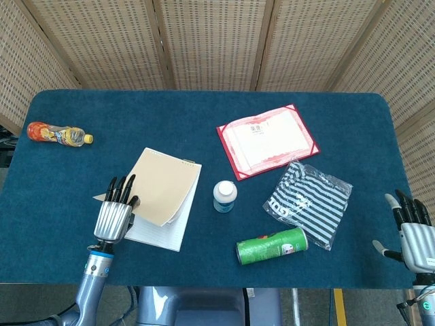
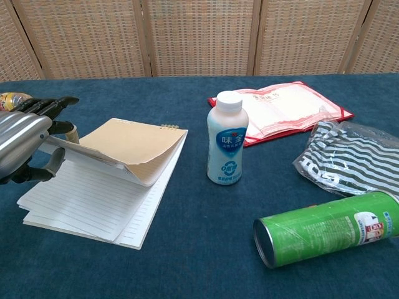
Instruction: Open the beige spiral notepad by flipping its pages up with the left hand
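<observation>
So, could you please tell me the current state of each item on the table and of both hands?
beige spiral notepad: partly open, cover and top pages lifted, lined page exposed
left hand: holding the lifted pages' corner
right hand: open, empty, at the table's edge
white drink bottle: upright, capped
green can: lying on its side
orange bottle: lying down
red certificate folder: open flat
striped bag: lying flat

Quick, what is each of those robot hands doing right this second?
Left hand: holding the lifted pages of the beige spiral notepad.
Right hand: open, fingers apart, holding nothing, at the table's edge.
</observation>
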### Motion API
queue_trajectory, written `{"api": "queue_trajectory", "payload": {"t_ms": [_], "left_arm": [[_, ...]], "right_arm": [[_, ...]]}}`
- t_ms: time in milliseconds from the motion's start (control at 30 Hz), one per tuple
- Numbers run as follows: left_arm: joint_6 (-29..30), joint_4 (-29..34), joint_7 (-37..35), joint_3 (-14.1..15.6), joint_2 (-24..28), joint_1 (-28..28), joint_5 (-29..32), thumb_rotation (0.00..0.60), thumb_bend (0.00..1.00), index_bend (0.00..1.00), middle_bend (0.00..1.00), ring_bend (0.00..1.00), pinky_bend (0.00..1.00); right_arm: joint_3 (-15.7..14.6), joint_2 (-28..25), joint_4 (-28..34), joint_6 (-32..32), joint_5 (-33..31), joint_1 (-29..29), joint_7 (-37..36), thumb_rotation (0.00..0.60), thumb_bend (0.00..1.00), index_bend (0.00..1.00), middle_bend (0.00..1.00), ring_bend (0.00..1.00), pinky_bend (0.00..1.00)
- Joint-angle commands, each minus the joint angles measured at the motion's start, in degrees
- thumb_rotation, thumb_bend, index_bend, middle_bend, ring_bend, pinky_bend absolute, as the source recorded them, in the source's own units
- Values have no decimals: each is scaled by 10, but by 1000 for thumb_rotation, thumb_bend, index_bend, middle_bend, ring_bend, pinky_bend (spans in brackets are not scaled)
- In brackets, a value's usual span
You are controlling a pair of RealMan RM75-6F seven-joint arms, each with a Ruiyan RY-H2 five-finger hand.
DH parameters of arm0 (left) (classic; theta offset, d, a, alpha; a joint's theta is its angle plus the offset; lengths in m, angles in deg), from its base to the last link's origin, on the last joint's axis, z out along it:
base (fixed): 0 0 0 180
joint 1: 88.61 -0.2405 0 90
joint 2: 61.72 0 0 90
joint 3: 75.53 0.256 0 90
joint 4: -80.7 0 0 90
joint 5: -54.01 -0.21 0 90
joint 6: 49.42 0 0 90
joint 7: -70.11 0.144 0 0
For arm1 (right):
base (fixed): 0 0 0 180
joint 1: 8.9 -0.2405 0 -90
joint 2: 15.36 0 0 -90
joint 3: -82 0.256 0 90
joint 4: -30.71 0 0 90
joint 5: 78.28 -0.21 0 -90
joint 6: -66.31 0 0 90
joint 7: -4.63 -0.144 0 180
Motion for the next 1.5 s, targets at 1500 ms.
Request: {"api": "queue_trajectory", "payload": {"t_ms": [1500], "left_arm": [[84, 122, -12, 159, 99, -130, -165, 600, 644, 800, 0, 0, 0]], "right_arm": [[0, -3, 5, -2, 1, 1, 2, 600, 208, 27, 0, 0, 0]]}}
